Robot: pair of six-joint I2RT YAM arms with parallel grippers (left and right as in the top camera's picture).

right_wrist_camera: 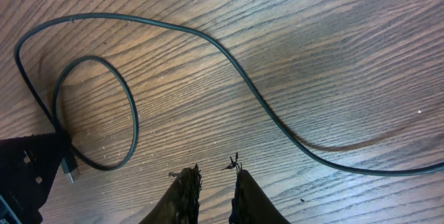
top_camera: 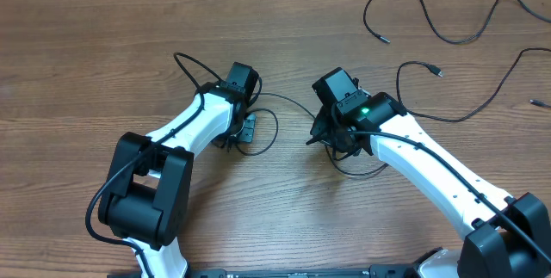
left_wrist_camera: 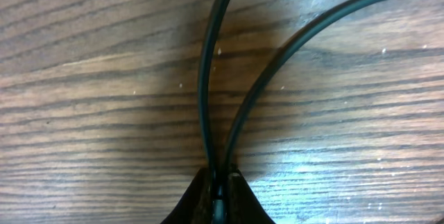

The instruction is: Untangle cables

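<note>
Left arm (top_camera: 194, 127) stretches forward, left gripper (left_wrist_camera: 218, 177) pinching a cable (left_wrist_camera: 206, 78) loop; right arm (top_camera: 430, 162) angles inward, right gripper (right_wrist_camera: 216, 175) narrowly parted, hold unclear.

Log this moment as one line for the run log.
task: untangle cables | left gripper: shut on cable | right gripper: narrow gap, grip unclear | other cables: lying loose

No text, label, brand, number or sign can be read anywhere
</note>
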